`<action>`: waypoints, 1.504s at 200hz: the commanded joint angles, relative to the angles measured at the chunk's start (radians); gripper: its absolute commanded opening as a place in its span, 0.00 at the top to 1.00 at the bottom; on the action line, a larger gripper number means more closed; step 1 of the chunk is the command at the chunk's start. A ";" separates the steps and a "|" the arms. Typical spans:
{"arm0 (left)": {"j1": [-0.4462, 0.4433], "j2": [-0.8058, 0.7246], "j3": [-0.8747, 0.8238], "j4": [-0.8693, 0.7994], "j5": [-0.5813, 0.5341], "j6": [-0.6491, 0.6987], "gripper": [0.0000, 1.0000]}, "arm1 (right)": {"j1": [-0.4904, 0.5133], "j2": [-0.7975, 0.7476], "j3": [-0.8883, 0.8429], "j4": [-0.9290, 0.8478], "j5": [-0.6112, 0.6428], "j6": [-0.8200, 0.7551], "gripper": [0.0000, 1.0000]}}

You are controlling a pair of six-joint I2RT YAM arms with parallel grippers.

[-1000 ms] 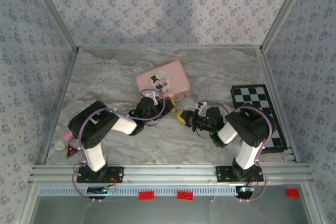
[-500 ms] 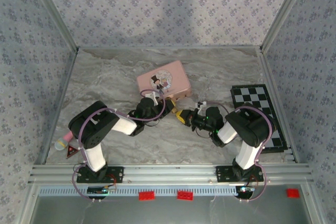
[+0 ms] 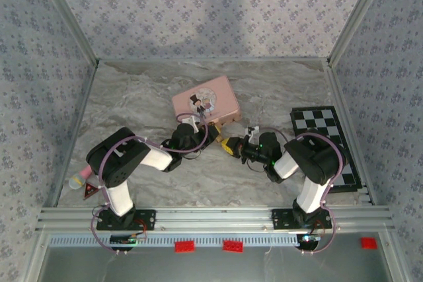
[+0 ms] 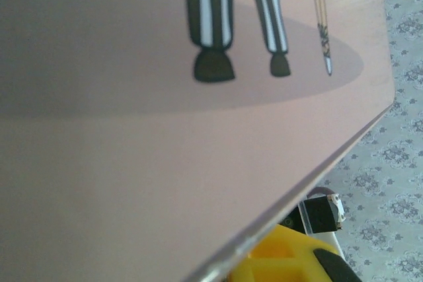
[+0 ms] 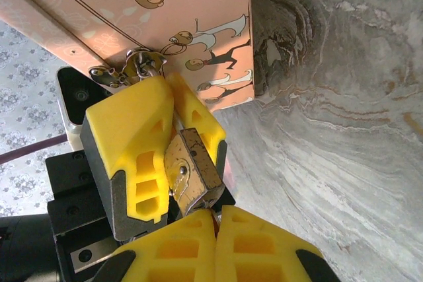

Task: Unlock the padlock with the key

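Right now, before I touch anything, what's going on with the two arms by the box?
The left gripper is clamped on the padlock, which is hooked on the hasp of the pink box. The right gripper is shut, tips right at the padlock's bottom end; the key is presumably pinched there but hidden. Whether the lock is open, I cannot tell.

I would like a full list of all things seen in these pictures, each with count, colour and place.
pink box: one, pink, cartoon couple on the lid, mid table
padlock: one, brass, at the box's hasp
checkered mat: one, black and white, right table edge
pink tube: one, pink, left near corner
red blocks: three, red, near rail
left gripper: one, yellow fingers, shut on the padlock
right gripper: one, yellow fingers, shut, tips at the padlock's underside
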State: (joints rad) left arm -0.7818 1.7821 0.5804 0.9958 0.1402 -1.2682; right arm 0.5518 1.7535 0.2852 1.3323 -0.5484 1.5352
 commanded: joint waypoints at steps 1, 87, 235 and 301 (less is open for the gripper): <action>-0.069 0.008 -0.009 0.039 0.152 -0.079 1.00 | -0.002 0.017 0.072 0.061 0.036 -0.027 1.00; -0.067 0.007 -0.010 0.018 0.142 -0.078 1.00 | -0.037 0.006 0.037 0.058 0.040 -0.033 0.86; 0.010 -0.059 -0.060 -0.061 0.127 -0.063 1.00 | 0.042 -0.626 0.109 -1.048 0.275 -0.736 0.58; 0.020 -0.092 -0.048 -0.196 0.129 -0.084 1.00 | 0.331 -0.826 0.064 -1.120 0.675 -1.342 0.56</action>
State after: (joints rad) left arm -0.7666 1.7153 0.5430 0.9257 0.2245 -1.2705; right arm 0.8101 0.9157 0.3851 0.3000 -0.0044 0.4999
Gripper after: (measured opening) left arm 0.110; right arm 0.448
